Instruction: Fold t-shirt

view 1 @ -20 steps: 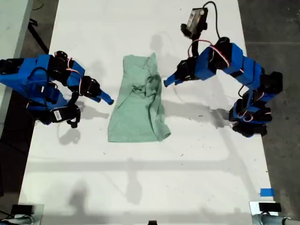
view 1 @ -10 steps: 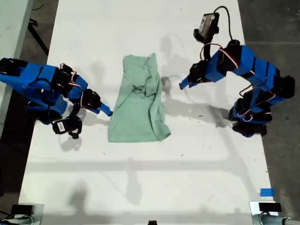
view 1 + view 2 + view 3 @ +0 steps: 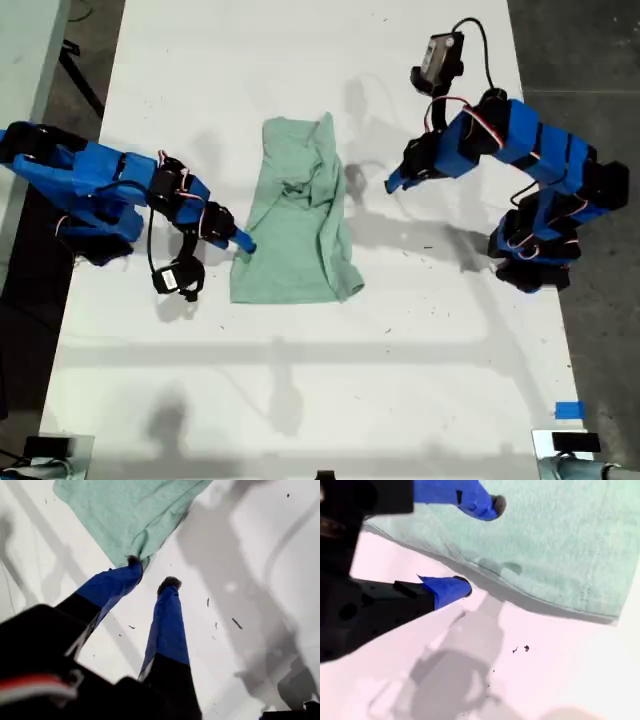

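Note:
The pale mint-green t-shirt (image 3: 295,230) lies rumpled and partly folded lengthwise in the middle of the white table (image 3: 300,380). My second gripper (image 3: 245,243), on the arm at the exterior view's left, is open at the shirt's edge. In the second wrist view (image 3: 479,545) one finger is over the t-shirt (image 3: 560,540) and the other is on bare table beside it. My first gripper (image 3: 392,183), on the arm at the exterior view's right, is open and apart from the cloth. In the first wrist view (image 3: 152,571) a corner of the t-shirt (image 3: 130,510) shows just beyond its fingertips.
Both blue arm bases stand on the table's side edges in the exterior view, with dark floor beyond. A blue tape mark (image 3: 568,410) sits near the exterior view's lower right corner. Small clamps show at both lower corners.
The second arm has stretched toward the shirt and its gripper now reaches the shirt's edge. The first gripper drew back from the shirt, then stayed about still.

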Robot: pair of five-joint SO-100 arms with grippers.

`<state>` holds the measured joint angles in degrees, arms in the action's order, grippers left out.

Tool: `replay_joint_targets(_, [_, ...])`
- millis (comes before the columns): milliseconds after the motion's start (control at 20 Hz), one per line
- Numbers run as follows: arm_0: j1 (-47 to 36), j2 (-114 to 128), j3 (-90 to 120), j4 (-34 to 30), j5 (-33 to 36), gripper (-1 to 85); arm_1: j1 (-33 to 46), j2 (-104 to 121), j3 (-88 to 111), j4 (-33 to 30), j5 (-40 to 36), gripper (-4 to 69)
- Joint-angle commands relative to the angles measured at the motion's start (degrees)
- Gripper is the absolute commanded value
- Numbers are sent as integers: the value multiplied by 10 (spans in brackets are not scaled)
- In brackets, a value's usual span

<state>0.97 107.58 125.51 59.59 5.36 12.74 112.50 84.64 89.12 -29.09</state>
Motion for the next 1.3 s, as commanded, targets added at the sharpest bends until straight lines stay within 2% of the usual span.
replay_joint_targets(0, [-18,-33,-9,-39,7,264,-12,32,1,-25,6,114])
replay_joint_targets(100, [-25,-66,-13,-55,7,260,-16,33,9,-28,9,111])
replay_joint_targets(150, [-29,-79,-15,-62,7,222,-17,33,12,-30,10,109])
replay_joint_targets(200, [-33,-89,-16,-68,6,171,-17,36,18,-33,11,106])
replay_joint_targets(300, [-42,-101,-19,-74,6,0,-17,45,32,-37,13,96])
replay_joint_targets(400, [-44,-103,-23,-73,2,0,-17,56,44,-42,16,91])
replay_joint_targets(500, [-43,-83,-30,-44,3,0,-17,68,54,-44,18,87])
replay_joint_targets(550, [-46,-61,-31,-17,5,0,-18,71,57,-44,20,86])
replay_joint_targets(700, [-79,15,-47,126,6,0,-19,85,71,-47,24,79])
replay_joint_targets(800, [-95,42,-70,174,6,0,-22,92,77,-47,28,75])
replay_joint_targets(1250, [-30,-249,-405,185,6,0,-25,98,91,-59,35,57])
